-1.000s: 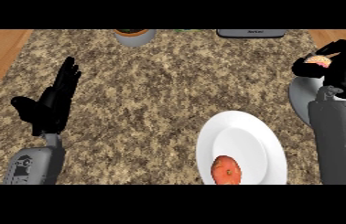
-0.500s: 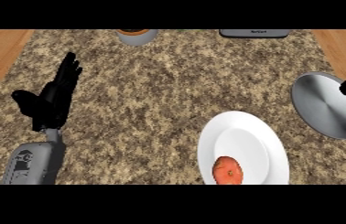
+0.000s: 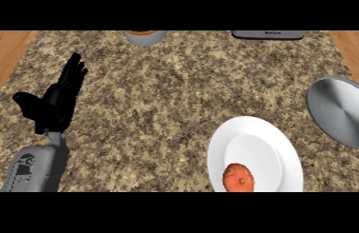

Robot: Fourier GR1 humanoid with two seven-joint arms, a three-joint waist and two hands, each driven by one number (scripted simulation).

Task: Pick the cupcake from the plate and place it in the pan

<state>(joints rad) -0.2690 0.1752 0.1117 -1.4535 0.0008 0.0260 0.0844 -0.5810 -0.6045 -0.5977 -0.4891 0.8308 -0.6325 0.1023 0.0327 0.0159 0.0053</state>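
Right hand gone from view; pan (image 3: 336, 109) unobstructed, lettering unreadable.

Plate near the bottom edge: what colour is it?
White, plain, seen in the head view: the plate carries one orange-red item.

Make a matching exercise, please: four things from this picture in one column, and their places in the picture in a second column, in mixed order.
Things:
1. left hand
2. white plate
3. grey pan
4. orange-red item

Places:
A. at the right edge of the view
B. on the near part of the plate, at the lower edge
C. at the left, open, fingers up
D. lower right of the middle, on the counter

Pairs: 1-C, 2-D, 3-A, 4-B
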